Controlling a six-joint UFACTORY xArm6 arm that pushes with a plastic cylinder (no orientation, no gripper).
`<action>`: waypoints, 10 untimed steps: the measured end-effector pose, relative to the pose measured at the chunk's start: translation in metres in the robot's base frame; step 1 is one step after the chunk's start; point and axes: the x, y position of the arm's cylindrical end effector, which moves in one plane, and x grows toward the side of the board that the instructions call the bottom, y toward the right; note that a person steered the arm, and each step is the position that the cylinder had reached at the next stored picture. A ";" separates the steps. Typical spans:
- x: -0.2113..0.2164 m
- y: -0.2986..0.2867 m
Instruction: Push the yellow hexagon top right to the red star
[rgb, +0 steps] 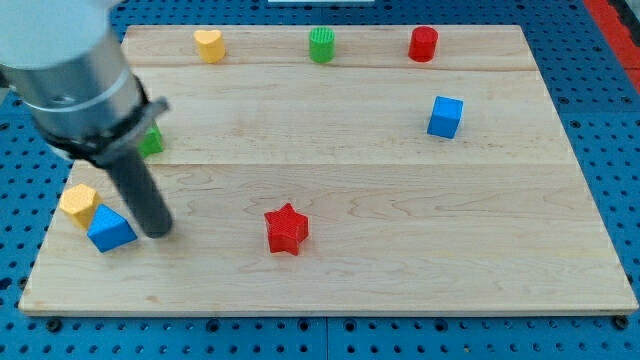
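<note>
Camera view: my tip (157, 233) is sitting low on the view's left, just beside the blue triangular block (110, 230), on its right. No pincer on this rig, so nothing to open or close; it's a bare rod, pushing only.

Yellow hexagon (79, 203) is hugging the board's (420, 270) left edge, touching or nearly touching the blue triangle just below-right of it. Red star (287, 229) is lying well apart, toward the view's centre-bottom.

Handling, my read: hexagon is looking like a small, light, stiff block, prob sliding easily on smooth wood. Flat faces are giving decent contact, but an off-centre push is likely spinning it or letting it slip past the rod. No grasping here, so the contact spot to aim for is its left face, w/ the push heading right past the star, then up.

Risk: blue triangle is sitting right in the lane and may get dragged along.

Others staying clear: green block (151, 141) partly hidden behind the arm, yellow heart (209, 45), green cylinder (321, 45), red cylinder (423, 44), blue cube (445, 116).
</note>
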 end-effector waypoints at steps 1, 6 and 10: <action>0.033 0.028; 0.079 -0.100; -0.015 -0.148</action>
